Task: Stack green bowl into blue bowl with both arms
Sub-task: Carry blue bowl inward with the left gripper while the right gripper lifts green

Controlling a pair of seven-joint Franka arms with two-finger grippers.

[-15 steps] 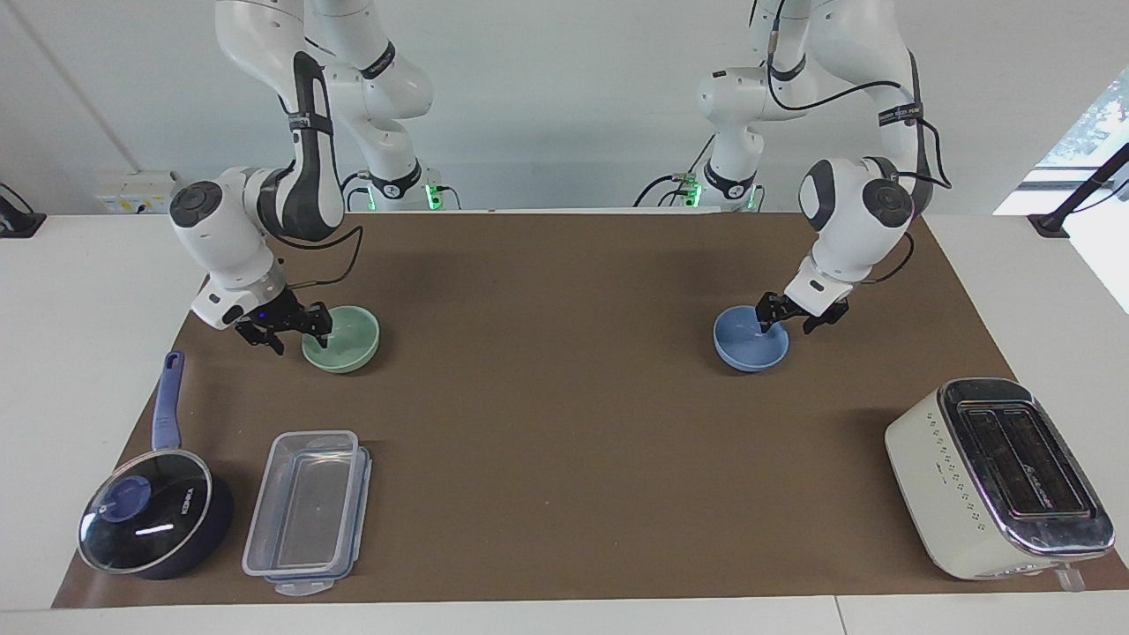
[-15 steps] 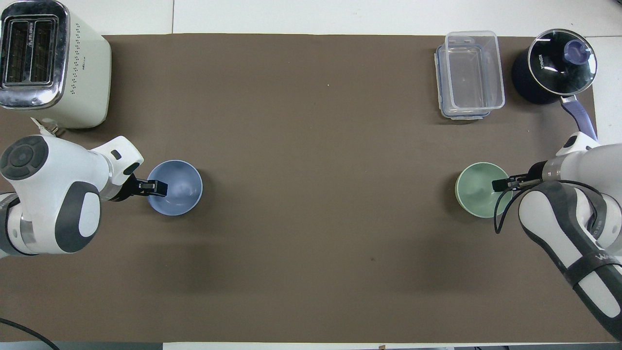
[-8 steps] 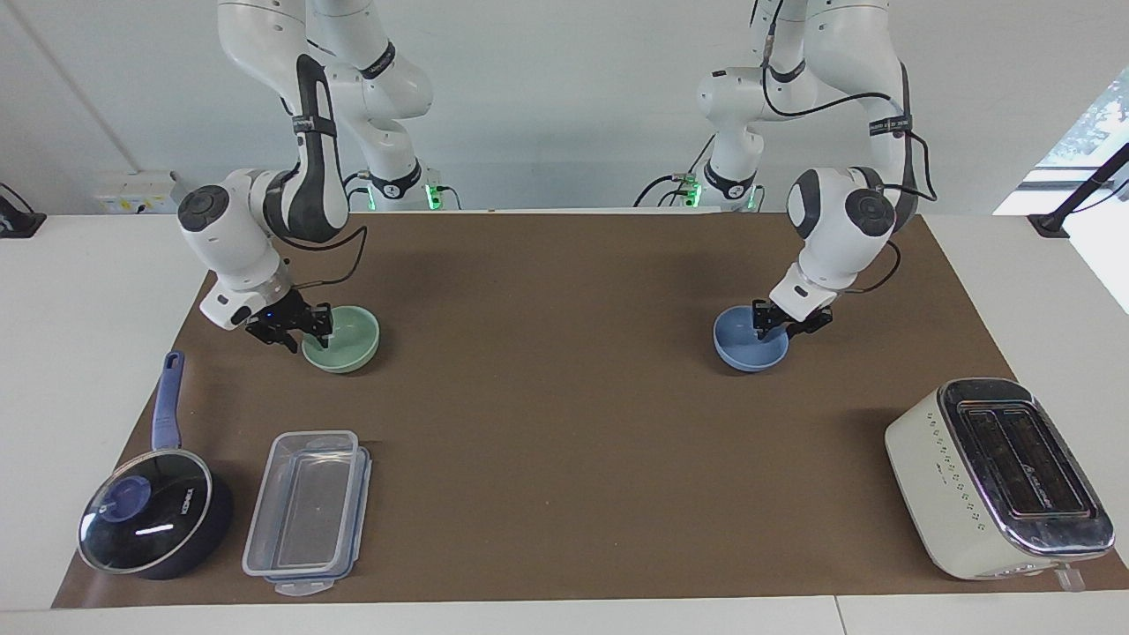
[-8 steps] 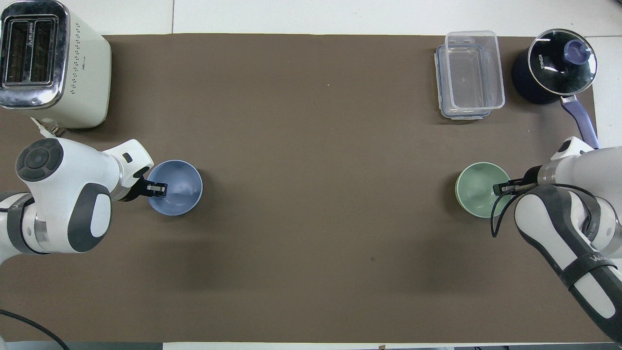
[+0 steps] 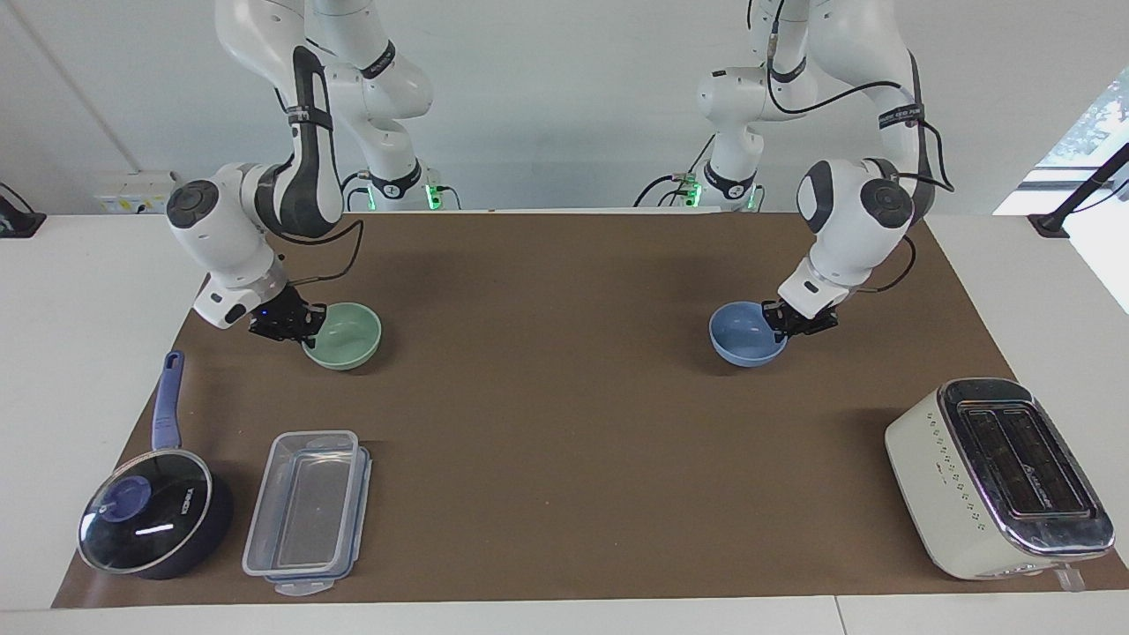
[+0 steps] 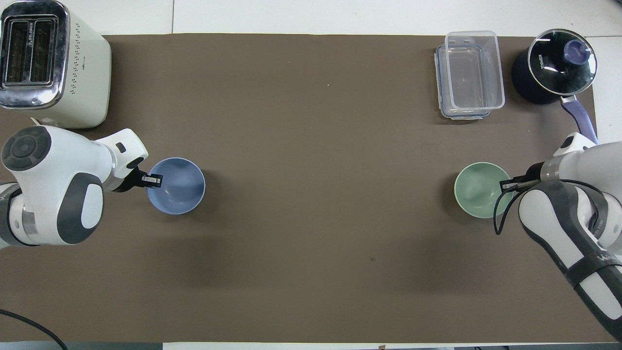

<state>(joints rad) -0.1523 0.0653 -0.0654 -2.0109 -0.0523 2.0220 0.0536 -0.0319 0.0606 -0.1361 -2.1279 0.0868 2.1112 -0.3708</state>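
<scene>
The green bowl sits toward the right arm's end of the brown mat and is tilted a little; it also shows in the overhead view. My right gripper is shut on its rim at the edge toward the table end. The blue bowl is toward the left arm's end, tipped slightly up. My left gripper is shut on its rim at the edge toward the table end. The two bowls are far apart.
A white toaster stands farther from the robots at the left arm's end. A clear lidded container and a dark blue saucepan with glass lid lie farther out at the right arm's end.
Both grippers closed on the rims of the bowls. Both bowls have tipped slightly.
</scene>
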